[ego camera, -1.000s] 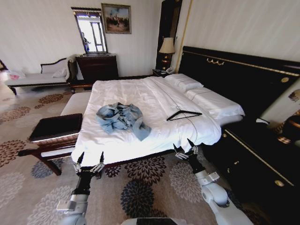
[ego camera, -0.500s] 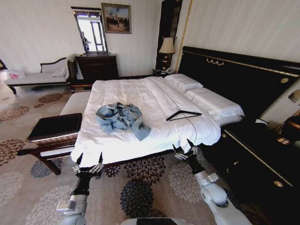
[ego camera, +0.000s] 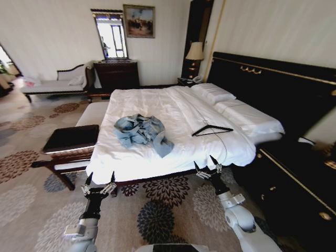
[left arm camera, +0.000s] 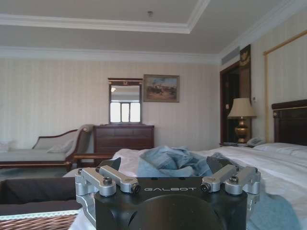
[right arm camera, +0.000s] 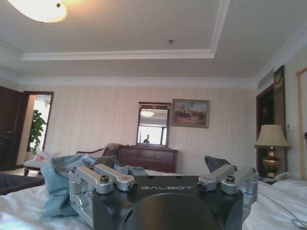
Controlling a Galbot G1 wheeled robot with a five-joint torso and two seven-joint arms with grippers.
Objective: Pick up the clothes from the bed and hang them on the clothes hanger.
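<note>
The clothes (ego camera: 142,131), a crumpled light-blue denim jacket, lie on the white bed (ego camera: 157,105) near its foot. The black clothes hanger (ego camera: 211,129) rests flat on the sheet to the jacket's right, apart from it. My left gripper (ego camera: 101,177) hovers open over the carpet just short of the bed's near edge, left of the jacket. On the other side, my right gripper (ego camera: 204,161) stands open at that same edge, below the hanger. In the wrist views the jacket (left arm camera: 172,160) (right arm camera: 60,184) shows beyond each open gripper (left arm camera: 165,167) (right arm camera: 160,167).
A low bench with a dark tray (ego camera: 71,139) stands against the bed's left side. A long dark cabinet (ego camera: 294,178) runs along the right. A chaise (ego camera: 55,86), dresser (ego camera: 118,73) and lamp (ego camera: 195,52) stand by the far wall. Patterned carpet (ego camera: 157,210) lies before the bed.
The whole head picture has shifted to the right, so the camera has turned. Jacket and hanger lie as before, and both grippers hold the same open pose.
</note>
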